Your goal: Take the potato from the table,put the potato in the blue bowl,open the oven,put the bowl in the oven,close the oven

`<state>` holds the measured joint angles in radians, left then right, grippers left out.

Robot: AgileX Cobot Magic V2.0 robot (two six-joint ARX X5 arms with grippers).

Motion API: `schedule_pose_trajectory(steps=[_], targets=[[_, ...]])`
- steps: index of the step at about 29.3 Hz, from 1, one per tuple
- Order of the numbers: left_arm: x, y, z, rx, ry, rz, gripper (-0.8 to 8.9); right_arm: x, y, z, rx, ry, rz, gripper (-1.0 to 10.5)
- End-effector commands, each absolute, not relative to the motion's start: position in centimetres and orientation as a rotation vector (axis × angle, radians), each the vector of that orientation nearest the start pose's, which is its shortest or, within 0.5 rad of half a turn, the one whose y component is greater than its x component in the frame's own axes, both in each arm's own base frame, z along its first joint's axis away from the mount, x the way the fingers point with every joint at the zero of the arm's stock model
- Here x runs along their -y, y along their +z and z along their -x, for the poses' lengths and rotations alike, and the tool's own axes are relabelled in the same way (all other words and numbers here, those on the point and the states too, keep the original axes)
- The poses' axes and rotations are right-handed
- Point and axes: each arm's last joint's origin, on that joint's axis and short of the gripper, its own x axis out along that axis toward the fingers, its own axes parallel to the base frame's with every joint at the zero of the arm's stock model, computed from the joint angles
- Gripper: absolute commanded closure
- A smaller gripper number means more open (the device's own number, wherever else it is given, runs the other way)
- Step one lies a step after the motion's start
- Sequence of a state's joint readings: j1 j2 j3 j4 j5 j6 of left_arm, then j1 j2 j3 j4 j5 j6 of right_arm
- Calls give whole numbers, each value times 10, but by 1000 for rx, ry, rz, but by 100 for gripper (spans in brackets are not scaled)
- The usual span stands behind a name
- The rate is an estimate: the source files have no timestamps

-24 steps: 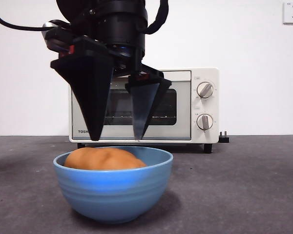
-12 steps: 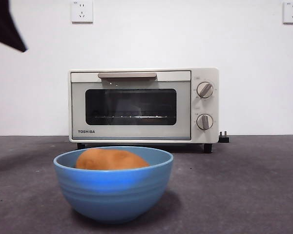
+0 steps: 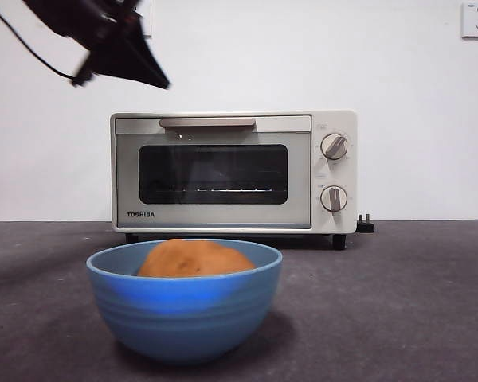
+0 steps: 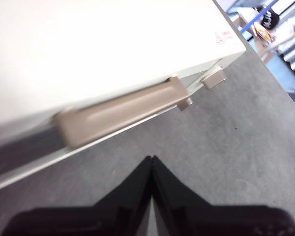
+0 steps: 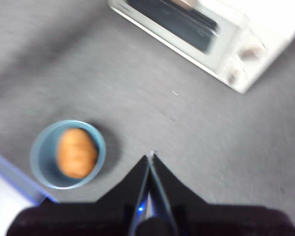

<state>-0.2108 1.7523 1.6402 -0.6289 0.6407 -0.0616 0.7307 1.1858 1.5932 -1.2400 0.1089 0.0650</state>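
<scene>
While the potato [image 3: 195, 259] lay in the blue bowl [image 3: 184, 306], my left tool [image 4: 151, 162], pressed together, hung above the oven [image 3: 233, 171] handle [image 4: 120, 110]; right tool [image 5: 150, 157] likewise pressed together.

Sky-blue bowl [image 3: 184, 301] with faint ridged banding holds a brown-orange potato [image 3: 196, 259]. At twelve o'clock, the cream-white oven [image 3: 234, 171] (dark glass window, beige handle [image 3: 207, 122]) stands on the mottled dark grey table [image 3: 398, 302].

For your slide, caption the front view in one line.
Potato rests in blue bowl before the closed oven.
</scene>
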Motion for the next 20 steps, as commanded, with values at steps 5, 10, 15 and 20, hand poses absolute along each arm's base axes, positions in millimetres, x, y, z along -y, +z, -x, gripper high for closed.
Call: schedule_pose_trajectory(steps=[5, 10, 15, 20], targets=[[122, 327, -398, -721, -793, 250, 819, -103, 376, -142, -842, 531, 161, 955], [125, 320, -406, -708, -751, 259, 819, -88, 354, -136, -822, 542, 6, 955], [125, 314, -408, -730, -755, 243, 819, -75, 344, -130, -829, 609, -86, 955], [124, 313, -408, -725, -707, 199, 819, -68, 344, -131, -829, 582, -111, 955]])
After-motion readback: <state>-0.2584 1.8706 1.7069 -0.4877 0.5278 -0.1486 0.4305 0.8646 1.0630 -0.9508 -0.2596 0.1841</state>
